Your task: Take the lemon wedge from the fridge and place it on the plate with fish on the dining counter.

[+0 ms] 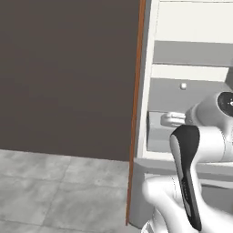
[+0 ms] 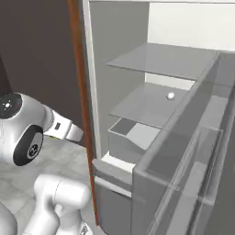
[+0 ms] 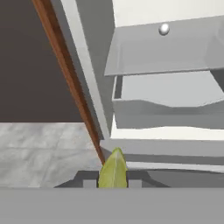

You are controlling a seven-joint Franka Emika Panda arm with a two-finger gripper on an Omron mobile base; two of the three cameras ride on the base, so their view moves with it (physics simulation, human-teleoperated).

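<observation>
Carrying lemon wedge [image 3: 113, 169] clear of fridge [image 3: 175, 113] | gripper [image 3: 113, 183] clamped on wedge | keep grip firm, swing slowly past door edge

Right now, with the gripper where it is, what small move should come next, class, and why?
Probably back the gripper away from the fridge and begin turning toward the dining counter. The lemon wedge already sits between the fingertips, outside the open fridge, whose clear drawer lies ahead, so nothing more seems needed in there.
</observation>
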